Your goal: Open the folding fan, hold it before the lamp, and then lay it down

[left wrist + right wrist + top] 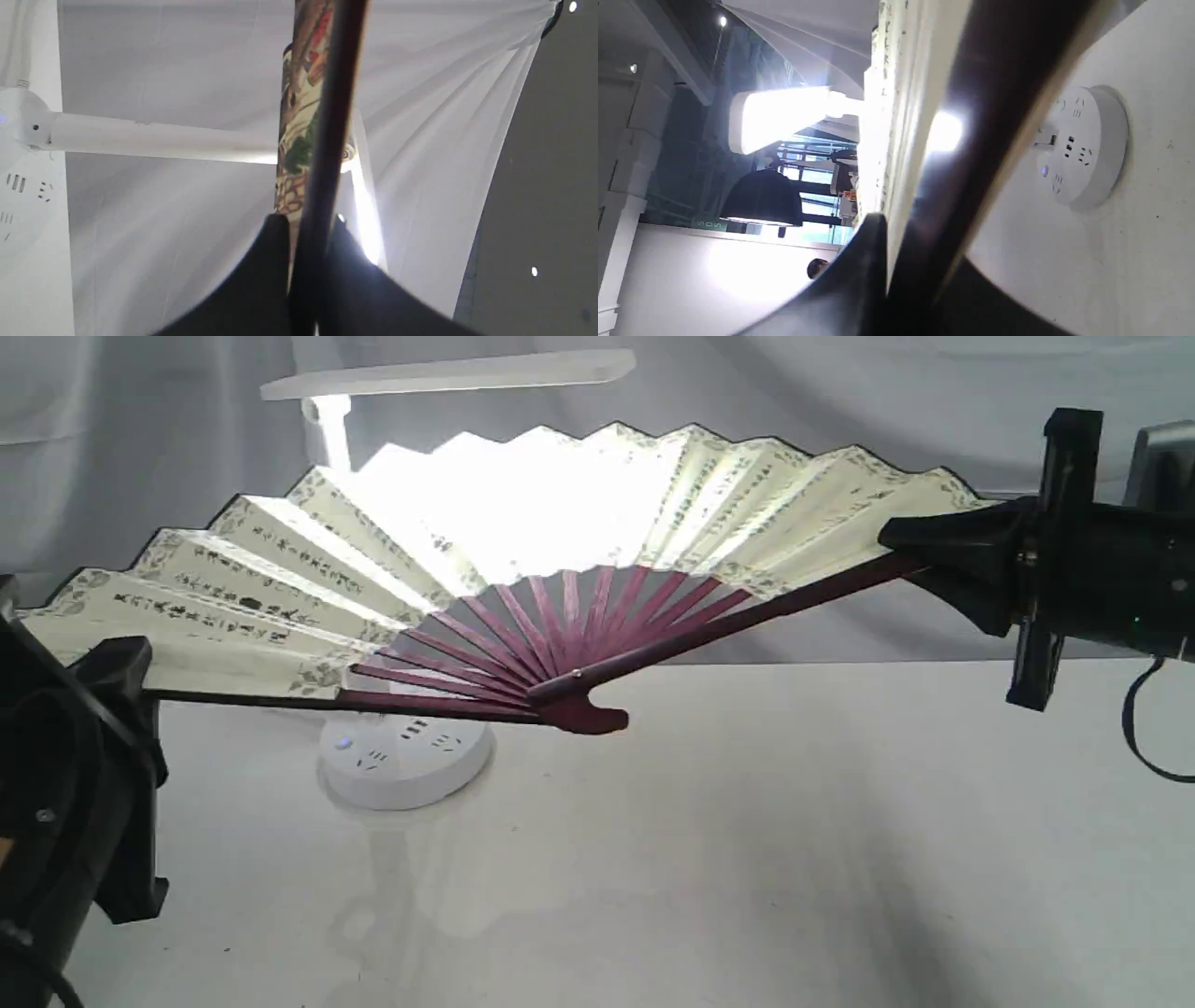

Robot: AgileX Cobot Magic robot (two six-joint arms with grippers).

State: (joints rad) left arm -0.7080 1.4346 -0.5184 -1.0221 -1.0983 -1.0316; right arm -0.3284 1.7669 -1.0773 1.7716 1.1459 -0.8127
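Spreading fully open in the air above the white table (794,821), the folding fan (280,569) hangs clear of the surface, its cream leaf glowing where the lit lamp (448,375) stands just behind it. The left gripper (121,667) is pinched tight on one dark guard, and the right gripper (910,553) on the other, each holding an outer end.

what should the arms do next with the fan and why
Probably lower both arms together toward the table: the folding fan is already spread and backlit before the lamp, its guards pinched by the left tool and right tool, so only laying it down remains.
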